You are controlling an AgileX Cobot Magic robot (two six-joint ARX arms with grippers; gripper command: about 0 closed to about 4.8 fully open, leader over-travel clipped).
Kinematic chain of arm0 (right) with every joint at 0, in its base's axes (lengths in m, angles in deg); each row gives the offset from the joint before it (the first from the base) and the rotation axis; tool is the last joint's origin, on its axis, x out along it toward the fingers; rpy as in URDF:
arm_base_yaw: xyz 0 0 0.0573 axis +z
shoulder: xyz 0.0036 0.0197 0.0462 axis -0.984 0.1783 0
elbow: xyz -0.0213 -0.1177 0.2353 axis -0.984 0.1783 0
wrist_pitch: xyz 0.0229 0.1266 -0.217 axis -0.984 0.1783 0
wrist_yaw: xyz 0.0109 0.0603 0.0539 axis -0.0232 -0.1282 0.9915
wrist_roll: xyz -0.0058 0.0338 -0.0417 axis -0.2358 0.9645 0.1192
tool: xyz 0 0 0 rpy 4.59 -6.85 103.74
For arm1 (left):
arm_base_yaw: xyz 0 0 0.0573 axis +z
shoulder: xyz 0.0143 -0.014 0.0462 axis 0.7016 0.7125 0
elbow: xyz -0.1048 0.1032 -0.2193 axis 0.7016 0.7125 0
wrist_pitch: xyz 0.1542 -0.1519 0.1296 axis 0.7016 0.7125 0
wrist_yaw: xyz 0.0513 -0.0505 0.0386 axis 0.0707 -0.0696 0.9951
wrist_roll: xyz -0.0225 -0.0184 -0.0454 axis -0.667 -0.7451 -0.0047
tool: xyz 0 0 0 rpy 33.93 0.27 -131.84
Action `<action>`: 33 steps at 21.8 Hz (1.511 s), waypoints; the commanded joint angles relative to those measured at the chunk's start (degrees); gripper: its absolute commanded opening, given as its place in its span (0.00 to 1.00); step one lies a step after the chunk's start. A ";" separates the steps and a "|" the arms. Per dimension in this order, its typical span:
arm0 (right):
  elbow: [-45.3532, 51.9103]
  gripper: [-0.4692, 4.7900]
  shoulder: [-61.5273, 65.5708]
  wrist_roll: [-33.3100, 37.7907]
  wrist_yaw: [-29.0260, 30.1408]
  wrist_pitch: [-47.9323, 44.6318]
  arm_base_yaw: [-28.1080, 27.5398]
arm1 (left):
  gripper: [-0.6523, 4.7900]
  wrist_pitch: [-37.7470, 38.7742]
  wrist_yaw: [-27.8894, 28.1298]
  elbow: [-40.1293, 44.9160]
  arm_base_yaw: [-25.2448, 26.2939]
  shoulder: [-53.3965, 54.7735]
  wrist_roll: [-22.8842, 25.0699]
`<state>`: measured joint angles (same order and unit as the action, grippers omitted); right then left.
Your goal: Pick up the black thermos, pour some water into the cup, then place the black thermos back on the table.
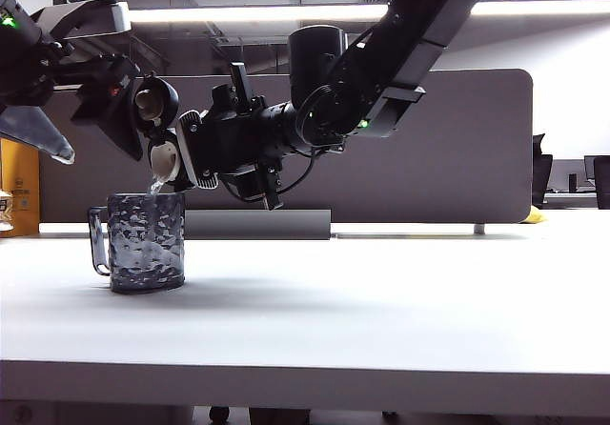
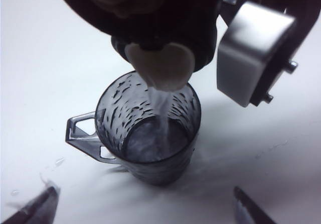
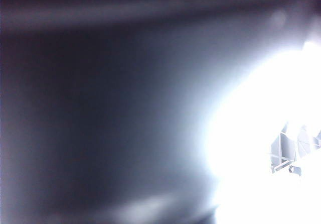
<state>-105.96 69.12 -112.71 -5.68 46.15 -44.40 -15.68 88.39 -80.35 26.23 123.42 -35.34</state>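
White worktop [image 1: 381, 301]: bare, no legible writing anywhere. Black thermos [image 1: 286, 134]: tipped level, clamped in right gripper [image 1: 205, 149] jaws, pale spout [image 2: 160, 66] pouring water. Dimpled grey-blue cup [image 1: 146, 241]: upright at 8 o'clock, directly below spout. Left gripper [image 2: 143, 209]: jaws spread wide, empty, at 10 o'clock above cup.

My right gripper [image 1: 195, 153] was black, holding the matte black thermos [image 1: 315, 58] with its pale cream spout [image 2: 163, 66]. The cup [image 1: 146, 241], lower left of frame, was dark grey-blue, glossy and dimpled. The table [image 1: 381, 301] was plain white.
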 commanded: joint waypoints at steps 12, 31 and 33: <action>-0.76 0.39 -0.92 -0.15 -0.15 -4.39 -0.33 | 1.00 -0.55 0.15 -0.20 -0.02 -0.09 0.22; -0.66 0.39 -0.96 27.71 -5.62 -4.42 0.15 | 1.00 0.68 0.02 -0.20 -0.02 -1.38 0.24; -0.66 0.39 -1.05 37.75 -5.86 -4.81 0.20 | 1.00 0.46 -1.51 -0.26 -0.02 -3.67 0.26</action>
<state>-105.96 69.12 -80.08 -11.32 45.78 -44.37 -14.46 88.00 -80.33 26.23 120.62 -35.34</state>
